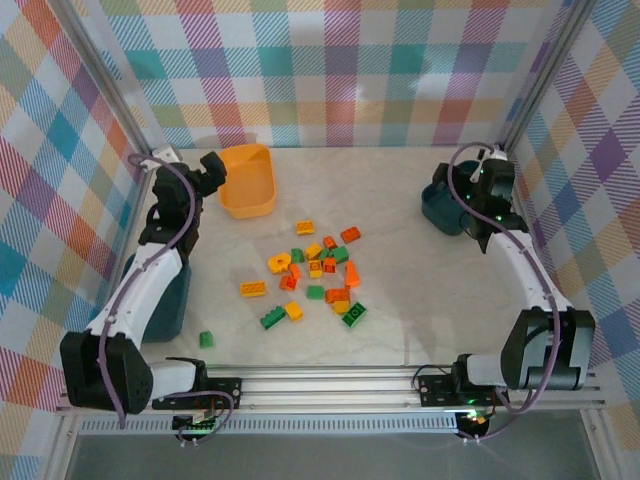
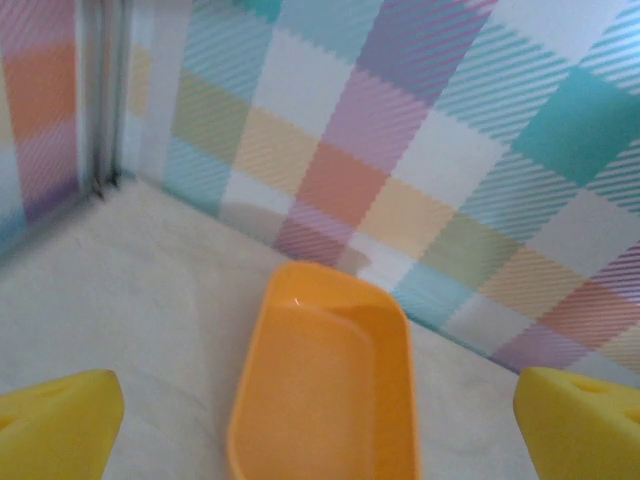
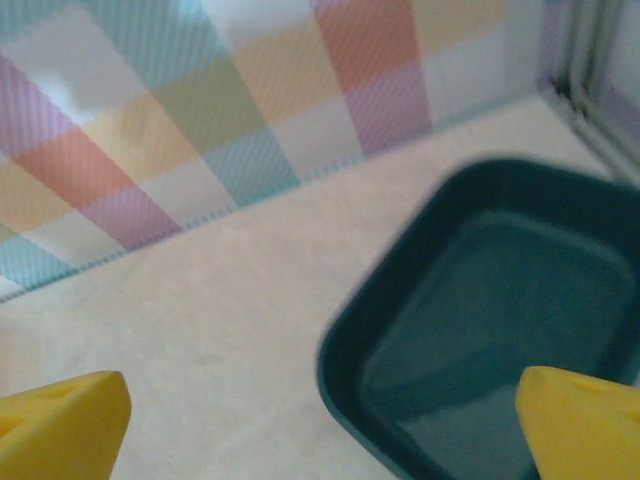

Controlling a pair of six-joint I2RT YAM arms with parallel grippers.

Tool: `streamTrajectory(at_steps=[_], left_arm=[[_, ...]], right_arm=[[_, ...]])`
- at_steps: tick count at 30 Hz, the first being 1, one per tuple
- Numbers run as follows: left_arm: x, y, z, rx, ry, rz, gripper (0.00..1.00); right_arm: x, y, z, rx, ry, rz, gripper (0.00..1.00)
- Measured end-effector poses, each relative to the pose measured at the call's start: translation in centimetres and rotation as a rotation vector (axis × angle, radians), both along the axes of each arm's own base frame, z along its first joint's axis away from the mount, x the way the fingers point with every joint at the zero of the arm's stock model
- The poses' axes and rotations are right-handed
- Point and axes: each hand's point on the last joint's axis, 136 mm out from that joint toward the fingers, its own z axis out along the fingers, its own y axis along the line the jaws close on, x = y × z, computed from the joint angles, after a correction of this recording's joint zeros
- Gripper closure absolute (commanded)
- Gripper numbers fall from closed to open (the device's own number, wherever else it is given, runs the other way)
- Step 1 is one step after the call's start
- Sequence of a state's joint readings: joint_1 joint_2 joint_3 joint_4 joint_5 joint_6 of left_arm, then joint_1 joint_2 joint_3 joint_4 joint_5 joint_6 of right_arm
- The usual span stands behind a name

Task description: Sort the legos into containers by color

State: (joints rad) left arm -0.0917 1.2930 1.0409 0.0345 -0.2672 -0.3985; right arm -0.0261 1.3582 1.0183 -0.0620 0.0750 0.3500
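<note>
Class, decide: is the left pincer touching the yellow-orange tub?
Apart. In the left wrist view the open left pincer sits either side of the yellow-orange tub, with bare table showing between each fingertip and its rim.

Your left arm (image 1: 146,290) and right arm (image 1: 528,268) match: smooth white shells between chunky black joint housings, with black bases. A greyish-purple cable (image 1: 187,200) loops alongside each. A small green light (image 1: 497,213) glows on the right arm. The left fingertips (image 2: 55,425) and right fingertips (image 3: 575,420) are blunt yellow wedges.
</note>
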Motion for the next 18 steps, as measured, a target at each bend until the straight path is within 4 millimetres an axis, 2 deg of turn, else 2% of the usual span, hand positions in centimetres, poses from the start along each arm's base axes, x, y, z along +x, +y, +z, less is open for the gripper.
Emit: streamTrajectory(at_steps=[1,2,5,8,10,13,18], left_arm=[[0.7,0.2,-1.6,-0.043,0.046,-0.001,0.05],[1.5,0.5,-3.8,-0.08,0.112,0.003,0.12],[4.0,1.3,-10.6,-0.129,0.369,0.023,0.16],[7.4,1.2,-14.8,-0.138,0.555,0.009,0.18],[9.3,0.9,-16.4,-0.133,0.622,-0.011,0.16],[10.4,0.7,-18.0,-0.113,0.7,-0.036,0.16],[11.8,0.8,-19.2,-0.074,0.769,-0.06,0.34]], right_arm=[[-0.2,-0.3,-1.6,0.022,0.049,-0.016,0.25],[-0.5,-0.7,-3.2,0.044,0.103,-0.038,0.26],[-1.5,-2.0,-6.9,0.079,0.244,-0.111,0.19],[-1.6,-3.3,-9.0,0.098,0.354,-0.159,0.17],[-1.2,-4.6,-9.8,0.1,0.392,-0.194,0.16],[-1.4,-6.0,-11.1,0.098,0.445,-0.235,0.13],[-2.2,-6.8,-13.2,0.112,0.517,-0.268,0.14]])
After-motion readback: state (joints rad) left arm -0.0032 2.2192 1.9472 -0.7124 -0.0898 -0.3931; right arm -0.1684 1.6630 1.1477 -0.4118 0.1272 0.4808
